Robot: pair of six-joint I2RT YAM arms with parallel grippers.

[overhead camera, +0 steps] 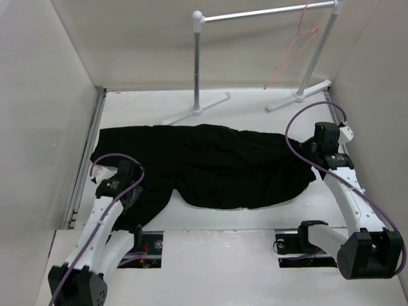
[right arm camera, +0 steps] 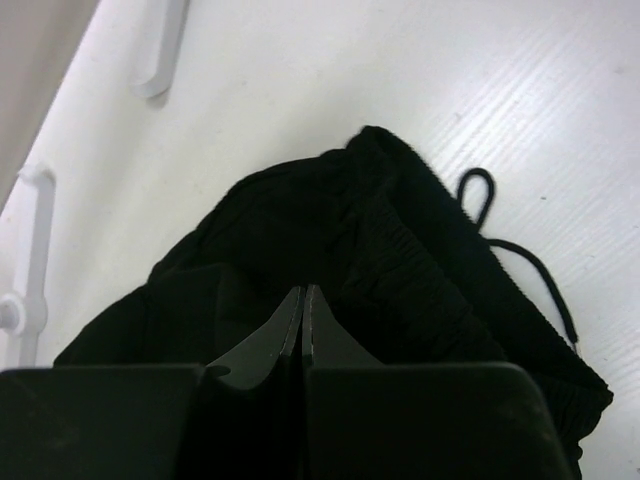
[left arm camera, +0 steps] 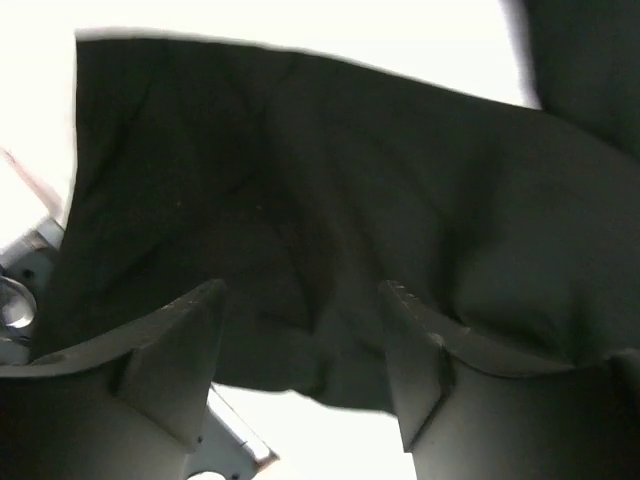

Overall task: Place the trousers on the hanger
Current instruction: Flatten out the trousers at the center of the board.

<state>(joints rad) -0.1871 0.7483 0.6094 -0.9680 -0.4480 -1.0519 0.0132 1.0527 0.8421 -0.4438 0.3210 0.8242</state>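
The black trousers (overhead camera: 217, 166) lie spread across the white table (overhead camera: 255, 213), with one leg end reaching the near left. My left gripper (overhead camera: 132, 194) hovers over that leg end. In the left wrist view its fingers (left arm camera: 190, 340) stand apart with the cloth (left arm camera: 330, 200) beyond them and nothing between them. My right gripper (overhead camera: 307, 155) is at the waistband end. In the right wrist view it (right arm camera: 302, 295) is shut, tips over the ribbed waistband (right arm camera: 400, 250), and no cloth shows between the jaws. The pink hanger (overhead camera: 294, 48) hangs on the rack at the back right.
A grey-white clothes rack (overhead camera: 255, 14) stands at the back, its feet (overhead camera: 194, 108) on the table close to the trousers' far edge. A black drawstring (right arm camera: 520, 260) trails from the waistband. Walls enclose the table on the left, right and back.
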